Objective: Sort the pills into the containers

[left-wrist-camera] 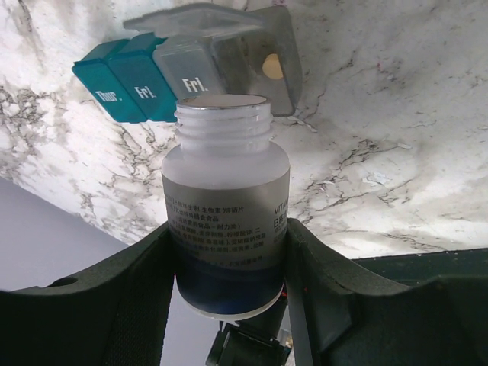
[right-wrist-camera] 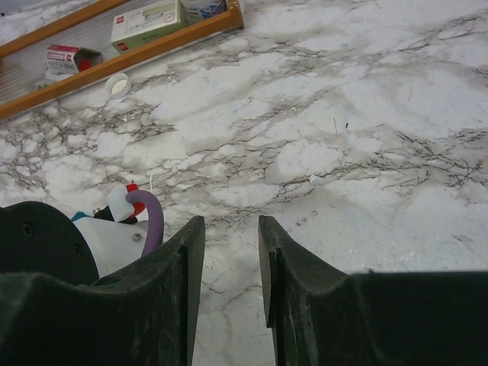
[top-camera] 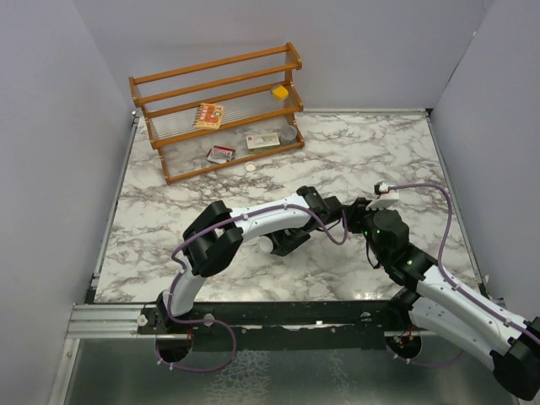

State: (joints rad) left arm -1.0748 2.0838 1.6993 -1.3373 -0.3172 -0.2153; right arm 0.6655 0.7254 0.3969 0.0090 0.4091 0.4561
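In the left wrist view my left gripper (left-wrist-camera: 229, 229) is shut on a frosted pill bottle (left-wrist-camera: 226, 206) with a printed label and no cap. Its open mouth points at the containers (left-wrist-camera: 164, 72), a strip of teal and clear grey compartments marked "Thur." and "Fri." on the marble. The end compartment has its lid up, and one pale round pill (left-wrist-camera: 272, 67) lies inside. From above, the left arm hides the strip and all but the bottle's white base. My right gripper (right-wrist-camera: 230, 221) hovers open over bare marble, nothing between its fingers, just right of the left wrist (top-camera: 316, 207).
A wooden rack (top-camera: 219, 110) stands at the back left, holding small boxes (top-camera: 262, 141), a booklet (top-camera: 208, 115) and a yellow item (top-camera: 279, 91). A white cap (top-camera: 250, 168) lies on the marble in front of it. Grey walls enclose the table.
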